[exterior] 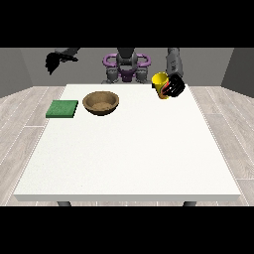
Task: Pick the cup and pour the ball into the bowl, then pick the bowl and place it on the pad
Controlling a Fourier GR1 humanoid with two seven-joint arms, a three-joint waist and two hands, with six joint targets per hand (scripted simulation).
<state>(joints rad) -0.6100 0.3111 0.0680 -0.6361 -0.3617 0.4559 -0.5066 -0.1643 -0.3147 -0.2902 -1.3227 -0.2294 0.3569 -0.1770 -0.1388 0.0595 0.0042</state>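
One cup – tilted, fingers curled round it; one bowl, one pad on table.

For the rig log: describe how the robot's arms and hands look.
Both hands are black: the hand at the view's right shows thin red lines of the cup between its fingers, the hand at the view's left looks plain black. The forearm above the right-side hand is a grey, rounded segment. The other arm appears dark grey to black. No cables or sleeves are visible.

light: even, bright | shadows: faint inside bowl | glare: none
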